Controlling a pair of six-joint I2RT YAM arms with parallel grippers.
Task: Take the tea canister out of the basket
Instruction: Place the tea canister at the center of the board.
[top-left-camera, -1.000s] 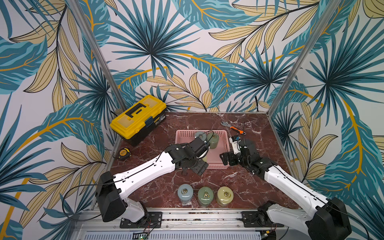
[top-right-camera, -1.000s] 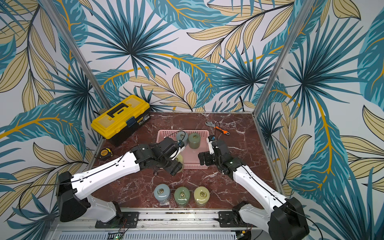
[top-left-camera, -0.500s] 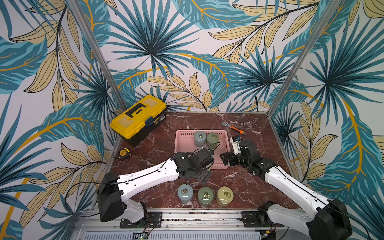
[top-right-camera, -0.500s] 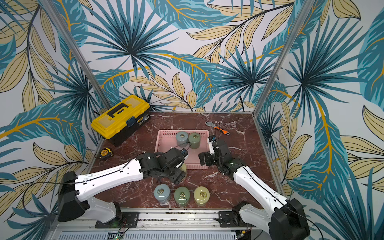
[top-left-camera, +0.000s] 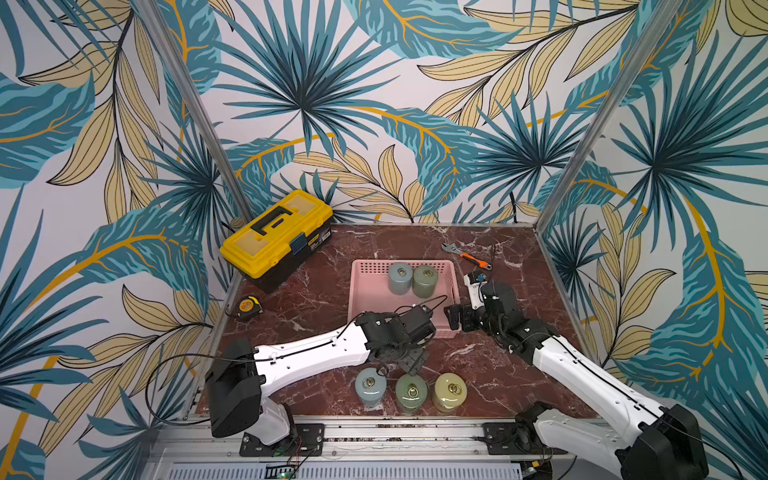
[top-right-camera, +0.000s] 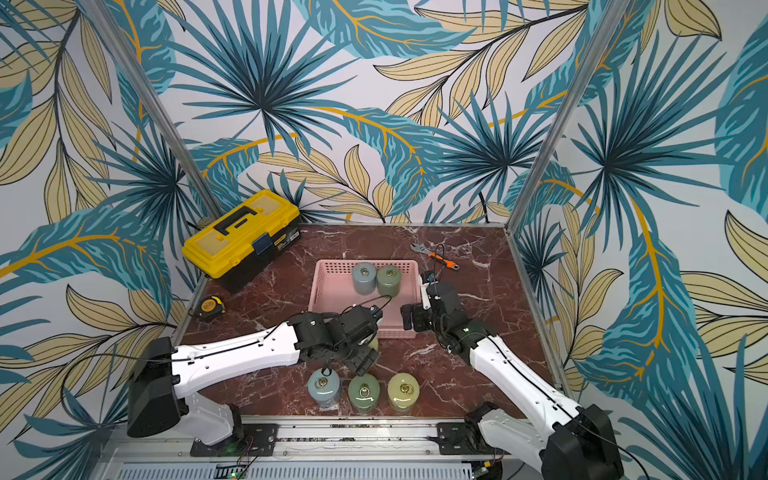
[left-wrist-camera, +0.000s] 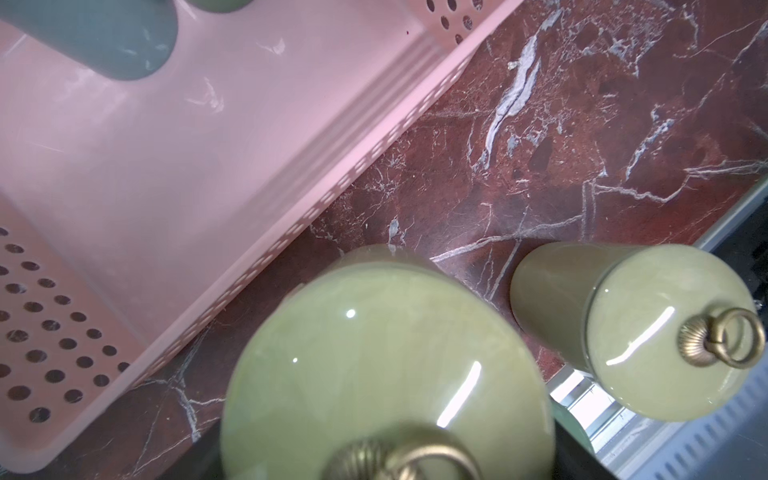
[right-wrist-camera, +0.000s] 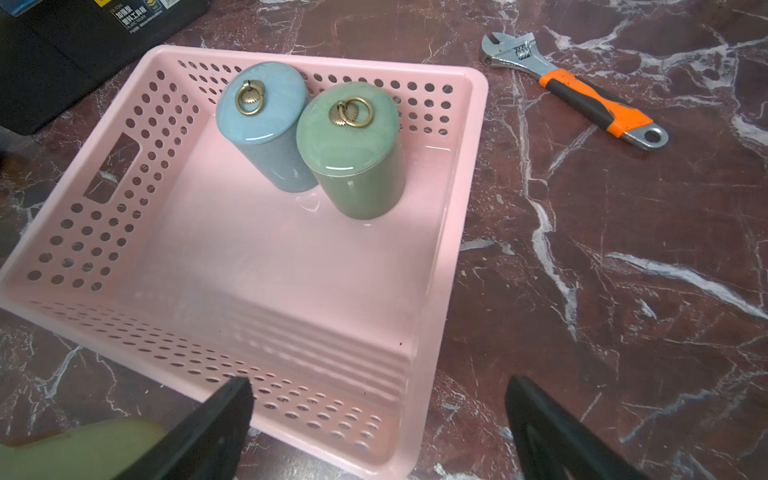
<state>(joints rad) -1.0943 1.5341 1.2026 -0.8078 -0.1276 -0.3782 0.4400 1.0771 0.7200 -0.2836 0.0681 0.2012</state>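
**One canister out, two more inside**

The left end effector (top-left-camera: 408, 358) grips a yellow-green canister (left-wrist-camera: 386, 365) just outside the near wall of the basket (right-wrist-camera: 471, 174); setting it down remains. A blue canister (right-wrist-camera: 266, 124) and a green canister (right-wrist-camera: 353, 153) stand inside. The right end effector (right-wrist-camera: 380, 388) hovers wide open, empty.

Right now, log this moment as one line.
left gripper: shut on yellow-green canister, outside basket | right gripper: open at basket corner | in basket: blue canister, green canister
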